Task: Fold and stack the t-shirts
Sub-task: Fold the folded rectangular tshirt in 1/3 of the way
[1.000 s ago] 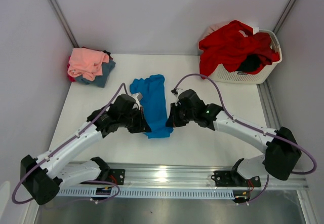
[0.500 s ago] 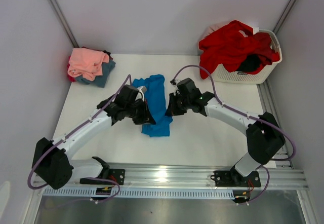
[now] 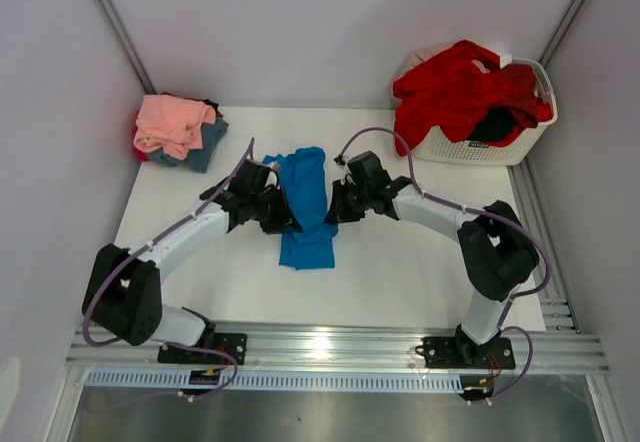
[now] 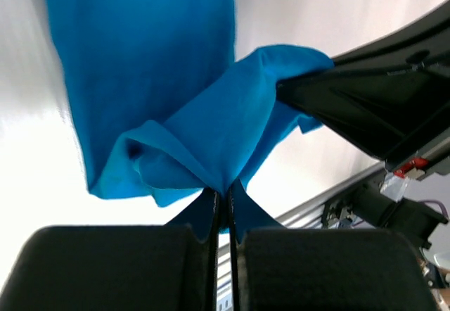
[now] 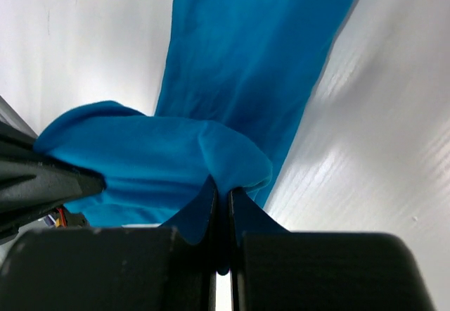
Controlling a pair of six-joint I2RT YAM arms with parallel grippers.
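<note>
The left gripper (image 3: 284, 221) has its fingers pressed together on a pinch of the bright blue short-sleeved cloth t-shirt (image 3: 306, 178), holding it at the shirt's 9 o'clock edge. In the left wrist view the cloth rises out of the closed jaws in a bunched fold. The rest of the shirt lies flat on the white table (image 3: 420, 272) beyond it.

At about 10 o'clock on the table, well apart from the arms, sits a small pile of folded tees. A salmon pink tee (image 3: 172, 122) lies on top and a slate blue tee (image 3: 205, 144) under it. A sliver of red cloth (image 3: 137, 148) shows at the pile's left edge and a bit of black cloth (image 3: 210, 108) at its far corner.

The blue shirt lies at the table's centre as a long narrow strip running from 12 to 6 o'clock. A raised ridge of cloth crosses it between the two grippers.

The right gripper (image 3: 336, 213) is at the shirt's 3 o'clock edge, its fingers likewise clamped on a fold of the blue cloth.

At about 2 o'clock stands a white slatted plastic basket (image 3: 470, 148). Rumpled red t-shirts (image 3: 455, 87) are heaped in it and spill over its rim, with a dark black garment (image 3: 495, 123) among them.
</note>
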